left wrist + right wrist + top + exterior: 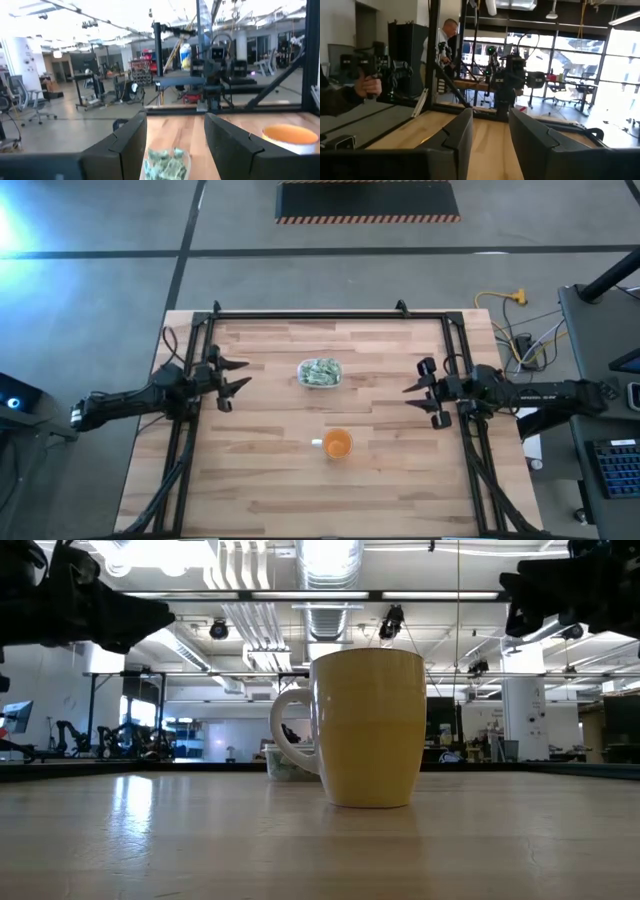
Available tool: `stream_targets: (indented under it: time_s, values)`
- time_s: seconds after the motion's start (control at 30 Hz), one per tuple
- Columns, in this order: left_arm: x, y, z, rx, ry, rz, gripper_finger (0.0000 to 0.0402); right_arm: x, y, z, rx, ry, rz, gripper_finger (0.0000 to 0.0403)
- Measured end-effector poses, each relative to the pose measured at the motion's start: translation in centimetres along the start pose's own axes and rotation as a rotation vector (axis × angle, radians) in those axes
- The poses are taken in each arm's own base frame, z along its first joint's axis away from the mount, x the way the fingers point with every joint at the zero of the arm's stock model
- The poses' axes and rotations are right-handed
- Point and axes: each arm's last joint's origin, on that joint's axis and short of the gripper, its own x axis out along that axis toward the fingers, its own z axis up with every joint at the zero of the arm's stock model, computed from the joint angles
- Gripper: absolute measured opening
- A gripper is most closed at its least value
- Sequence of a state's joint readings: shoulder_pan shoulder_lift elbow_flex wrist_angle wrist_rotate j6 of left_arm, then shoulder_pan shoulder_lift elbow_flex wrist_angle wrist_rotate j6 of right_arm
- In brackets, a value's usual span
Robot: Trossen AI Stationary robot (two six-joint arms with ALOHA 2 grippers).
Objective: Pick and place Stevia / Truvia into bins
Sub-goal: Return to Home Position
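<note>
Sachets (320, 372) lie heaped in the tub (299, 372), mid bench (270, 480); none loose. Left end effector (238, 376) and right end effector (414, 380) both spread, empty, at opposite sides. Judgement: homing step; next, retract arms clear.

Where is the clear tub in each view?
High view: clear tub mid-table, just above the orange cup.
Low view: peeking out left of the cup, under its handle.
Left wrist view: between the left tool's fingers.
Right wrist view: not in it.
Shared landmark: the orange cup.
</note>
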State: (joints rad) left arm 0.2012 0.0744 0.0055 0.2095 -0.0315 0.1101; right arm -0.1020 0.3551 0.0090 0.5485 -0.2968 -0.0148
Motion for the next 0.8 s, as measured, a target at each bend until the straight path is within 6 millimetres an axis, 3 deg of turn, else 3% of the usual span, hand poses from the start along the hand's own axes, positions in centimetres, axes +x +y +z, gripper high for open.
stream_targets:
  time_s: [0.47,0.8]
  values:
    - [-0.3,0.0,0.2,-0.045,-0.015,-0.022,0.0183,-2.1,0.7,0.2,-0.035,0.003,0.007,0.0116]
    - [-0.3,-0.2,0.2,-0.078,-0.018,-0.081,0.0183,-2.0,1.9,0.0,-0.080,0.004,0.186,0.0116]
